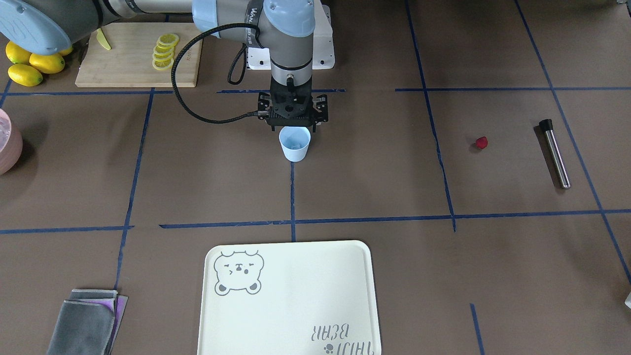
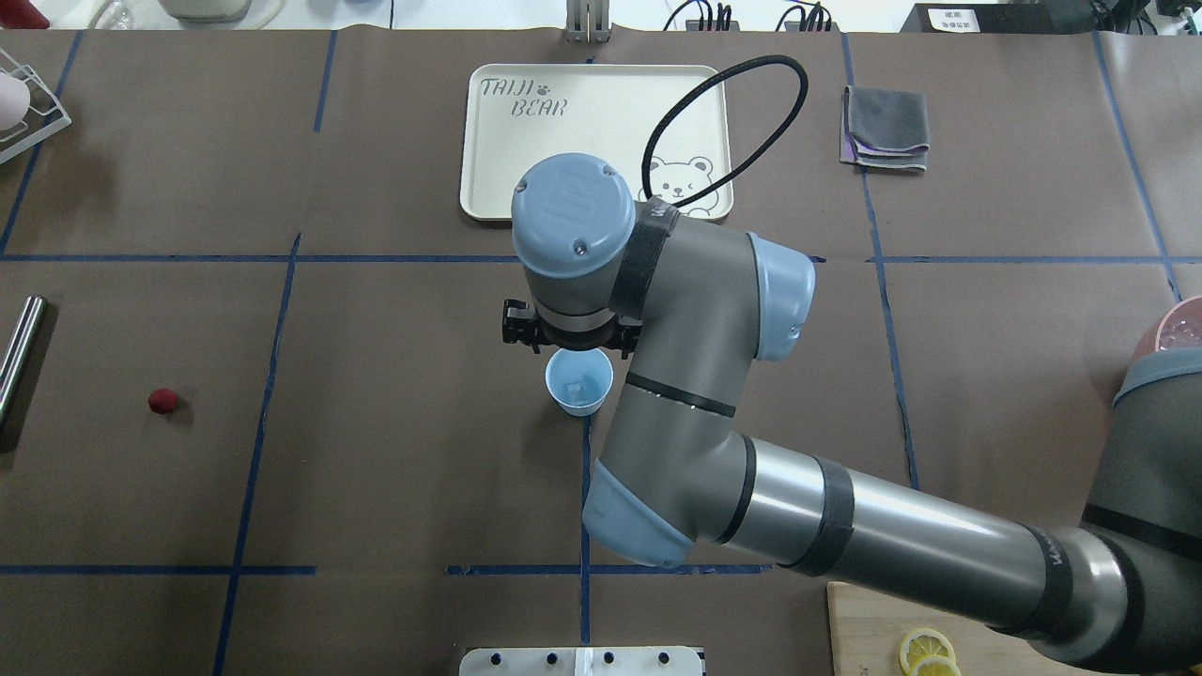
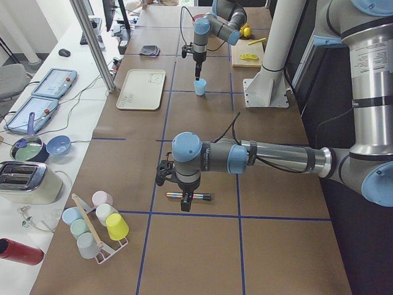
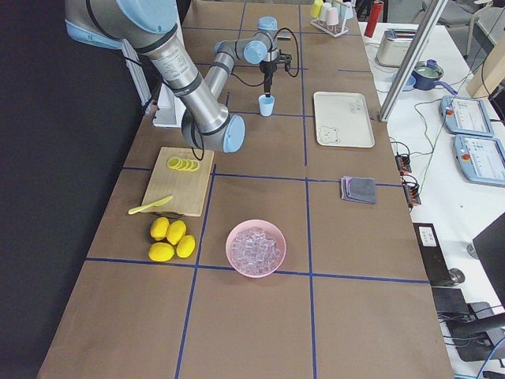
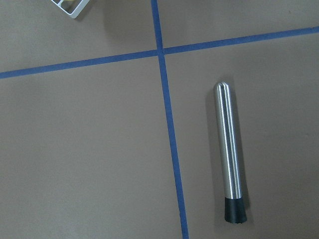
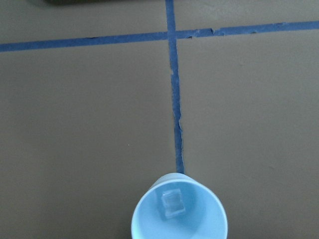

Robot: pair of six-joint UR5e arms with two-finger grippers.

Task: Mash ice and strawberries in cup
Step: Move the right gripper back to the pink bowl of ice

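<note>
The light blue cup (image 1: 295,144) stands upright near the middle of the table on a blue tape line. One clear chunk of ice (image 6: 172,203) lies in its bottom. My right gripper (image 1: 294,126) hangs straight down just above and behind the cup's rim, open, with nothing between its fingers. The strawberry (image 1: 481,143) lies alone on the brown table, far from the cup. A steel muddler (image 5: 230,154) with a black tip lies beyond it. In the exterior left view my left gripper (image 3: 186,201) hovers over that muddler; I cannot tell whether it is open or shut.
A pink bowl (image 4: 230,245) of ice sits at the robot's right end, beside lemons (image 4: 172,239) and a cutting board (image 1: 128,64) with lemon slices. A cream tray (image 1: 296,286) and a grey cloth (image 1: 88,320) lie at the operators' side. A cup rack (image 3: 92,224) stands at the left end.
</note>
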